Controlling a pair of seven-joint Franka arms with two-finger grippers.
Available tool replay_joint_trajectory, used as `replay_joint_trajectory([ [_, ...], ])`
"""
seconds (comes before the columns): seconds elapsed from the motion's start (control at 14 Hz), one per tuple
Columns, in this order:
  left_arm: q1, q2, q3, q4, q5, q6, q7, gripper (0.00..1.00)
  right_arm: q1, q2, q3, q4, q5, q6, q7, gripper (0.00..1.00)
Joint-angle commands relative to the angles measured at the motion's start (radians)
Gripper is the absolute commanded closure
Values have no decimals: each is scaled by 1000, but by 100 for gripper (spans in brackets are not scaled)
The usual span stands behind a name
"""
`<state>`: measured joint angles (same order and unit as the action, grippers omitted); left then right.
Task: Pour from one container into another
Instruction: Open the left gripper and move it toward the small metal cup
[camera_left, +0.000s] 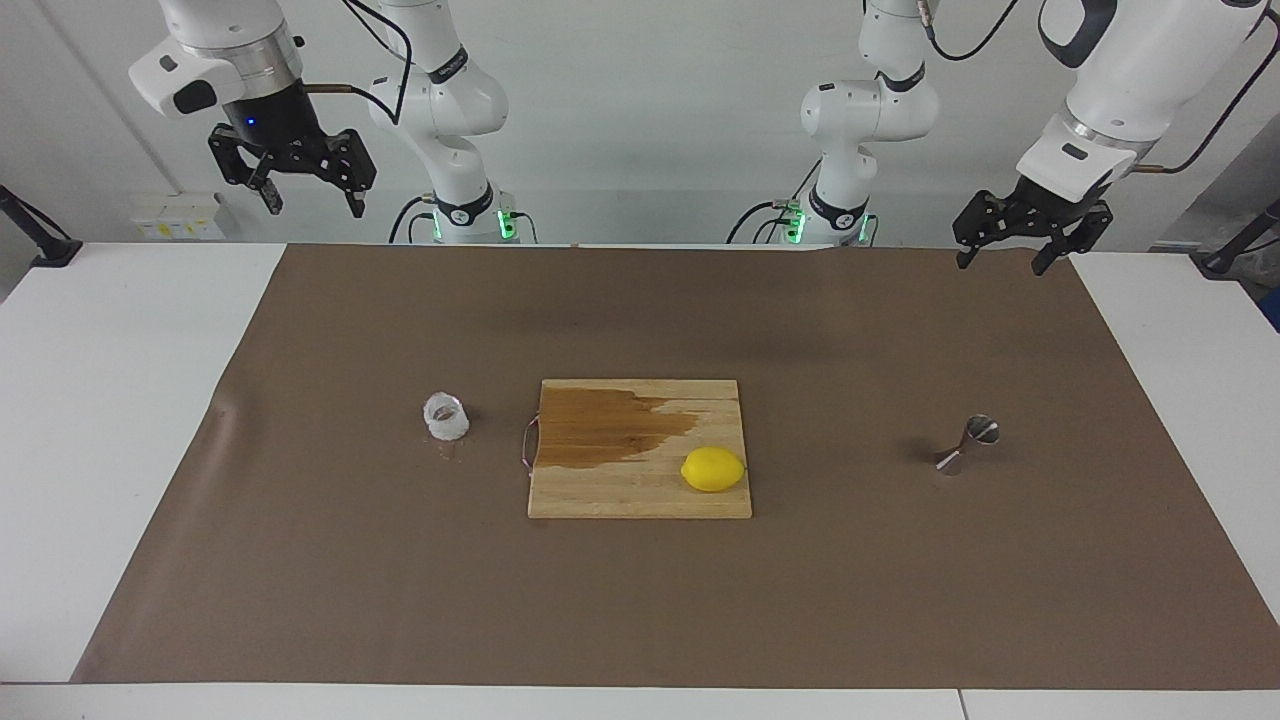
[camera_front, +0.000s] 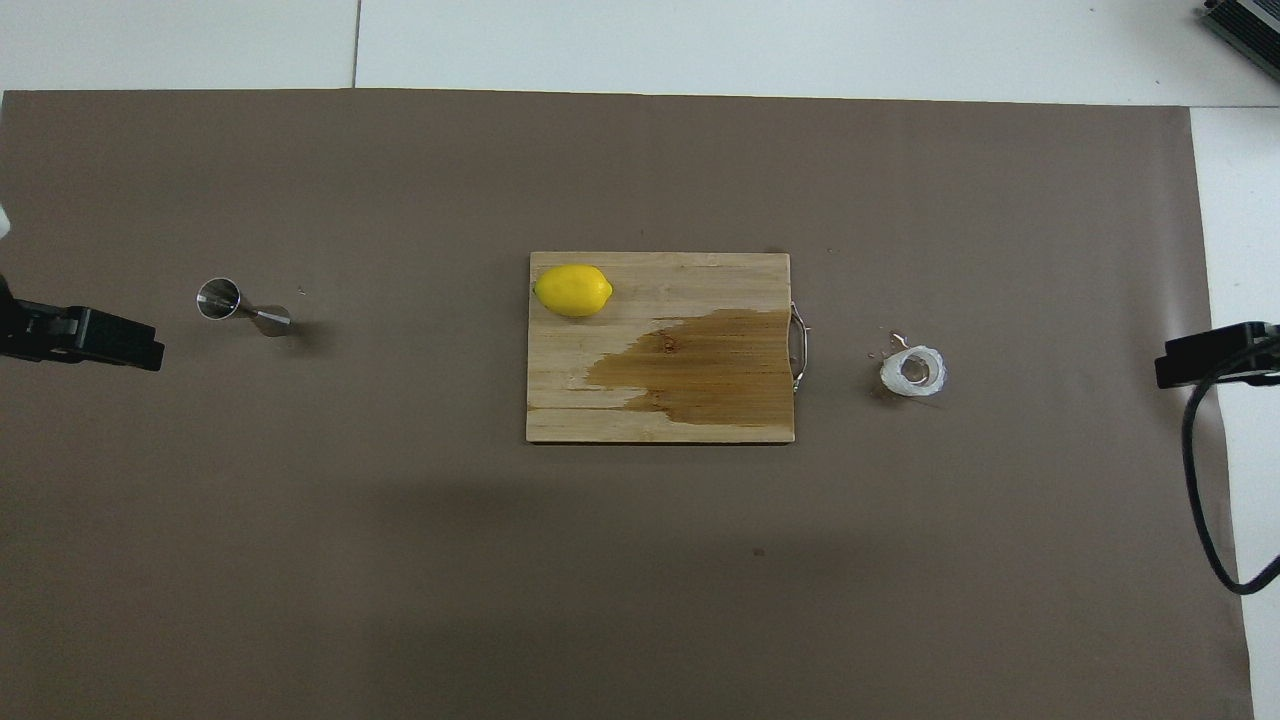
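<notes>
The squat clear glass cup (camera_left: 446, 416) (camera_front: 913, 370) stands on the brown mat beside the cutting board's handle, toward the right arm's end of the table. The small steel jigger (camera_left: 968, 444) (camera_front: 240, 308) stands upright on the mat toward the left arm's end. My left gripper (camera_left: 1003, 265) hangs open and empty high over the left arm's end of the mat, near the jigger. My right gripper (camera_left: 315, 208) waits high up, open and empty, over its own end of the table, about midway front to back.
A wooden cutting board (camera_left: 640, 500) (camera_front: 570, 400) with a dark wet stain and a metal handle lies mid-table. A yellow lemon (camera_left: 712, 469) (camera_front: 572, 290) rests on it. A few drops lie on the brown mat (camera_left: 640, 600) beside the cup.
</notes>
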<state>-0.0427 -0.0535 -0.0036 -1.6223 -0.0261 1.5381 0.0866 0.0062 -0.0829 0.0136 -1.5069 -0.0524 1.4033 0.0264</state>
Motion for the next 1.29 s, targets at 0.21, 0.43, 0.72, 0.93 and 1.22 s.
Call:
replay_joint_trajectory([
  [0.21, 87, 185, 5, 174, -26, -4, -112, 0, -8, -3, 0, 4, -9, -18, -28, 0],
  [0.43, 125, 306, 17, 286, -44, -24, -195, 0, -6, -3, 0, 4, -9, -18, -28, 0],
  [0.72, 152, 394, 91, 343, -98, 3, -291, 0, -8, -3, 0, 4, -9, -18, -28, 0],
  [0.93, 187, 460, 112, 363, -149, 34, -379, 0, -6, -3, 0, 4, -9, -18, -28, 0],
  [1.22, 260, 557, 116, 417, -219, 37, -398, 0, -8, -3, 0, 4, -9, -18, -28, 0],
])
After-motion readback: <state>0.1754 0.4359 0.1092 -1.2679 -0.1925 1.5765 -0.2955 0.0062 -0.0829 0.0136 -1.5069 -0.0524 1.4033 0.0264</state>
